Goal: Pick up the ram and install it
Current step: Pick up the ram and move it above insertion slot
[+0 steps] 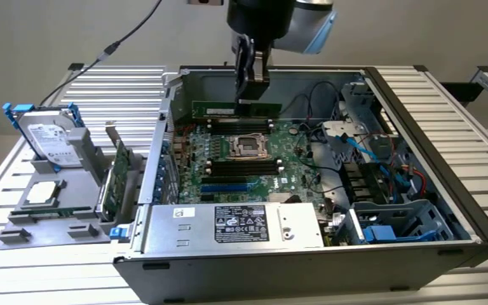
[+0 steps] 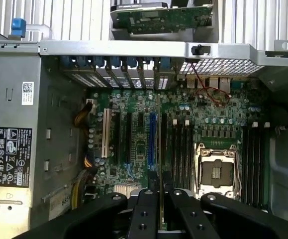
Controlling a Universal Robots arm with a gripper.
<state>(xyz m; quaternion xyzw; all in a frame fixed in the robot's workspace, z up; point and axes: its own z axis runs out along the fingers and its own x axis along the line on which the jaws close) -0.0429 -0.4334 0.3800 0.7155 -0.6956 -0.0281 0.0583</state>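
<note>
My gripper (image 1: 251,96) hangs over the far part of the open computer case and is shut on the ram (image 1: 227,110). The ram is a long thin green stick with dark chips, held level and on edge just above the motherboard (image 1: 295,181). In the wrist view the ram (image 2: 158,144) shows edge-on as a thin line between the two black fingers (image 2: 144,209). There my gripper (image 2: 159,201) sits above the board, with the line running along the dark memory slots (image 2: 181,144) beside the CPU socket (image 2: 216,169). More memory slots (image 1: 244,166) lie on the near side of the socket (image 1: 248,143).
A silver power supply (image 1: 244,222) fills the near end of the case. Blue cables and a drive cage (image 1: 396,222) crowd the exterior view's right. Outside the case, at the exterior view's left, a grey stand holds a hard drive (image 1: 53,140) and a wider green expansion card (image 1: 119,175).
</note>
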